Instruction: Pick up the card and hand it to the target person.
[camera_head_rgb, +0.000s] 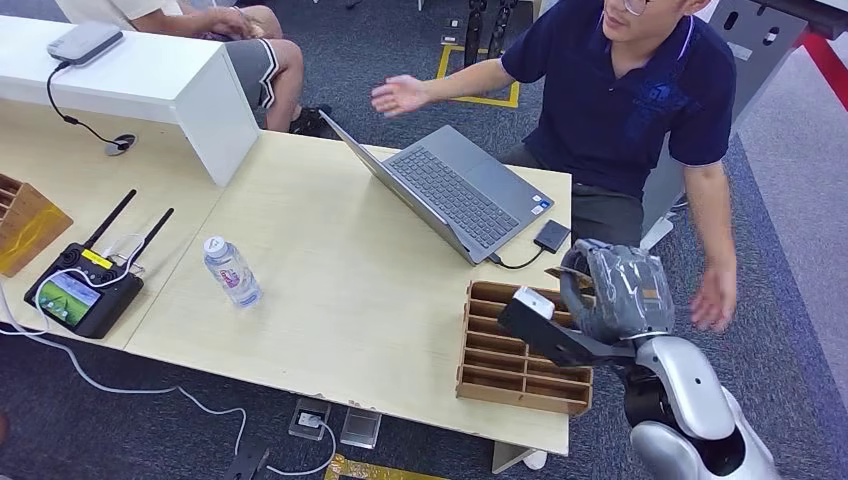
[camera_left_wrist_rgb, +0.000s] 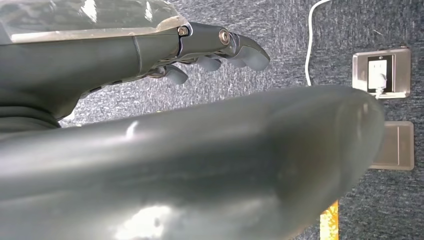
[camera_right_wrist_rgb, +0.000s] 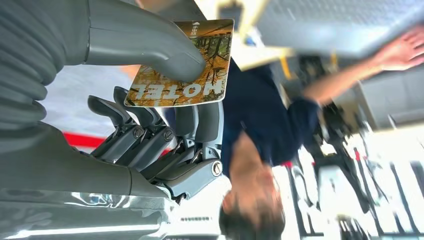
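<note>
A hotel card (camera_right_wrist_rgb: 190, 70) with an orange-brown picture and the word HOTEL is pinched between the thumb (camera_right_wrist_rgb: 150, 45) and dark fingers of my right hand (camera_right_wrist_rgb: 150, 135). In the head view my right hand (camera_head_rgb: 612, 290), wrapped in clear plastic, is raised over the table's right end, above a wooden slotted rack (camera_head_rgb: 520, 350); a brown corner of the card (camera_head_rgb: 555, 272) pokes out on its left. A person in a navy shirt (camera_head_rgb: 630, 90) sits just beyond, with one palm (camera_head_rgb: 400, 95) out over the laptop and the other hand (camera_head_rgb: 715, 298) close to my right hand. My left hand (camera_left_wrist_rgb: 165, 55) hangs over the carpet, holding nothing.
An open grey laptop (camera_head_rgb: 450, 190) with a small black adapter (camera_head_rgb: 552, 236) lies between the person and the rack. A water bottle (camera_head_rgb: 232, 272) stands mid-table and a black controller with antennas (camera_head_rgb: 85, 290) at the left. Another seated person (camera_head_rgb: 250, 50) is at the far back left.
</note>
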